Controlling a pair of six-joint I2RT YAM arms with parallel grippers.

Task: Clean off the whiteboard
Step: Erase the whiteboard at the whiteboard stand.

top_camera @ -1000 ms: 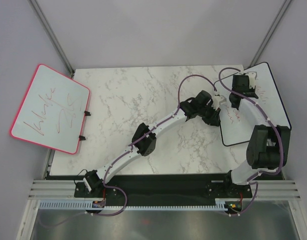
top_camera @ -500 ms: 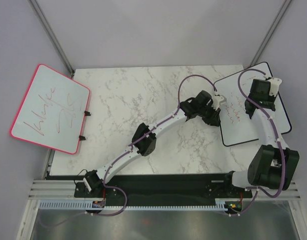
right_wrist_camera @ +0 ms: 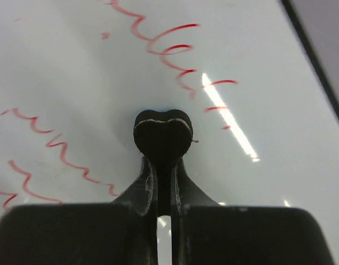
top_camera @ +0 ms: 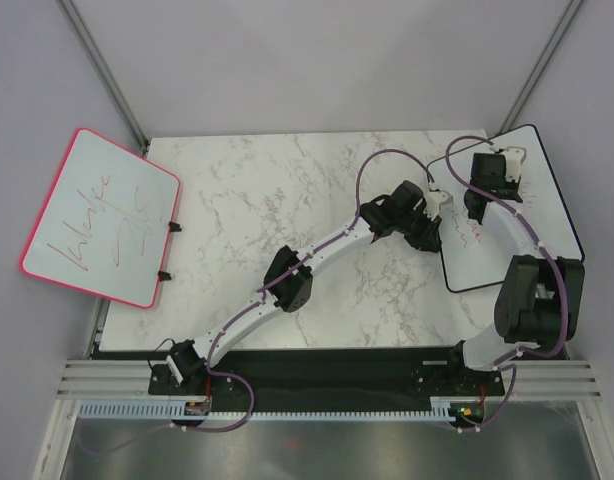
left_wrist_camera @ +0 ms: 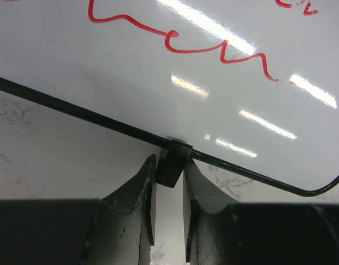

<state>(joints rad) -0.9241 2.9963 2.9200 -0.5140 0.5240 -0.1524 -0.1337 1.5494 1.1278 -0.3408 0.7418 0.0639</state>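
Black-framed white whiteboard [top_camera: 549,205], at the white marble surface's [top_camera: 287,200] far right corner, bears red writing. Left gripper [left_wrist_camera: 169,164] jaws pinch its black frame tab [left_wrist_camera: 175,153]; right gripper [right_wrist_camera: 163,165] jaws clench a dark eraser nub [right_wrist_camera: 162,131]. Press flat and overlap your strokes.

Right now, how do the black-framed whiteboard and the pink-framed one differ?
The black-framed whiteboard lies at the right of the table; the pink-framed whiteboard sits at its left edge. The left gripper pinches a clip on the black frame and the right gripper holds a dark pad on its face; no gripper is near the pink-framed one. Both are white with red writing.
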